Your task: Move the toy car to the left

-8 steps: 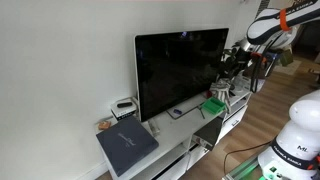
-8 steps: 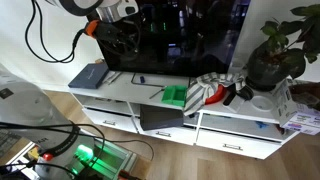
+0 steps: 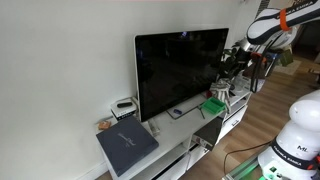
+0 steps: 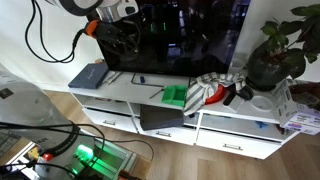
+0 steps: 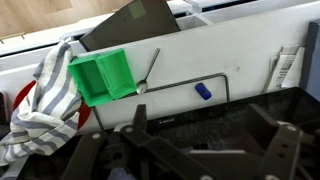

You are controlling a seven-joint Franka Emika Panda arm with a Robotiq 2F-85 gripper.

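In an exterior view, the arm (image 3: pixel 270 24) comes in high over the far end of the white counter (image 3: pixel 170 128). Its wrist is bent down beside the edge of the TV (image 3: pixel 180 72), above the green box (image 3: pixel 213 105). The toy car is too small to make out here.

In an exterior view from the front, the arm (image 4: pixel 98 12) leans in across the TV (image 4: pixel 190 35), and its dark tool end is hard to separate from the screen. The toy car (image 4: pixel 141 79) sits on the counter (image 4: pixel 110 92) close under the screen. It is well apart from the green box (image 4: pixel 176 95) and the striped cloth (image 4: pixel 212 90).

In the wrist view, the gripper (image 5: pixel 190 135) hangs well above the surface, fingers spread wide and holding nothing. The toy car (image 5: pixel 203 92) lies tucked into the bend of the TV's wire foot (image 5: pixel 185 80); I cannot tell whether they touch.

The main risk is that tight spot. A finger coming down could land on the wire foot or brush the screen instead of straddling the car. The car is tiny and probably rolls, so an off-centre close may flick it away. Moving it along the counter could also catch the foot.
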